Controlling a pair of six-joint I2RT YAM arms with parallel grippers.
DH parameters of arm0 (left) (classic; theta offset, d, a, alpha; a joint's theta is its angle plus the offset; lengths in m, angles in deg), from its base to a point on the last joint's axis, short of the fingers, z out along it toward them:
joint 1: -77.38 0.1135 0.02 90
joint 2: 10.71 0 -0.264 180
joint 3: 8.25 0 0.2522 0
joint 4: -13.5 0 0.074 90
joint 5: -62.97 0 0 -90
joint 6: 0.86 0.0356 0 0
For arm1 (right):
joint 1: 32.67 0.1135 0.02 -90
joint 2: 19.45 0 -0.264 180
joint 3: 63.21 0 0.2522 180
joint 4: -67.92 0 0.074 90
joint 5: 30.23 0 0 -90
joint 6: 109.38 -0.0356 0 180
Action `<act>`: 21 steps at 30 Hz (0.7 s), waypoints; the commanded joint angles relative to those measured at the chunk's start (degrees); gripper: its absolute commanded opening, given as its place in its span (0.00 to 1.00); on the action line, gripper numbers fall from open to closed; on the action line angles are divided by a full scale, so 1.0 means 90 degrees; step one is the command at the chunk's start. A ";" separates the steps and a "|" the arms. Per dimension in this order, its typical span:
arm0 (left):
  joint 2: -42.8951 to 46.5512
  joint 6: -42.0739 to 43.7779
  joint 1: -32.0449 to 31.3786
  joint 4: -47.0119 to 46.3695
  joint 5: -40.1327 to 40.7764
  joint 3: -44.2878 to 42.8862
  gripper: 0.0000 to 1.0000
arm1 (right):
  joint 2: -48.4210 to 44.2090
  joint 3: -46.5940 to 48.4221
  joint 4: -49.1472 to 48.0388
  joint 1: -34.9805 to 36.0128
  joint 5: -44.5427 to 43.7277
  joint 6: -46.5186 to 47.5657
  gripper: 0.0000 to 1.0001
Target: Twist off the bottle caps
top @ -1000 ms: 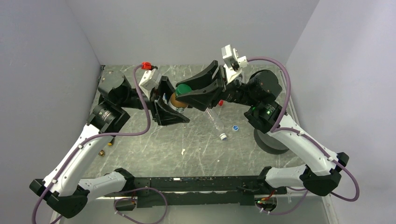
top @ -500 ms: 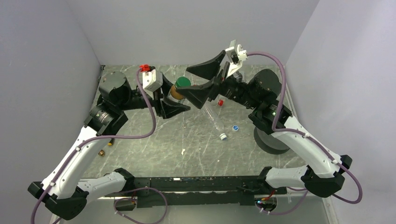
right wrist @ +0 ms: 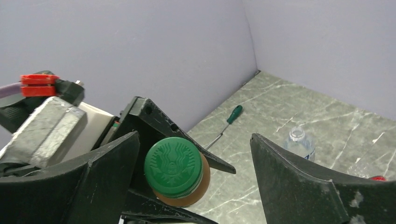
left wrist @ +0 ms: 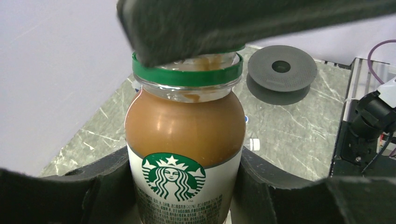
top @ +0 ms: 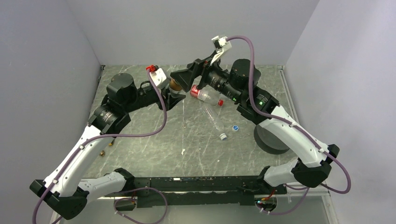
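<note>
Amber bottle (left wrist: 184, 140), green-white label, brown liquid inside, clamped by left hand (top: 173, 93); dark green cap (right wrist: 173, 165), logo-embossed, seated on neck, flanked by right hand (right wrist: 196, 179), fingers spread wide.

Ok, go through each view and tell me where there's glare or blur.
Top external: even, soft light, no glare on the table. Left wrist: soft highlights on the amber bottle, label sharp. Right wrist: green cap crisp, logo readable, no glare.
</note>
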 commanded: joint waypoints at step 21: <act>0.0084 -0.0210 0.0023 -0.0313 -0.0598 -0.0001 0.00 | -0.0037 0.0094 -0.0368 0.0002 0.0550 -0.0002 0.06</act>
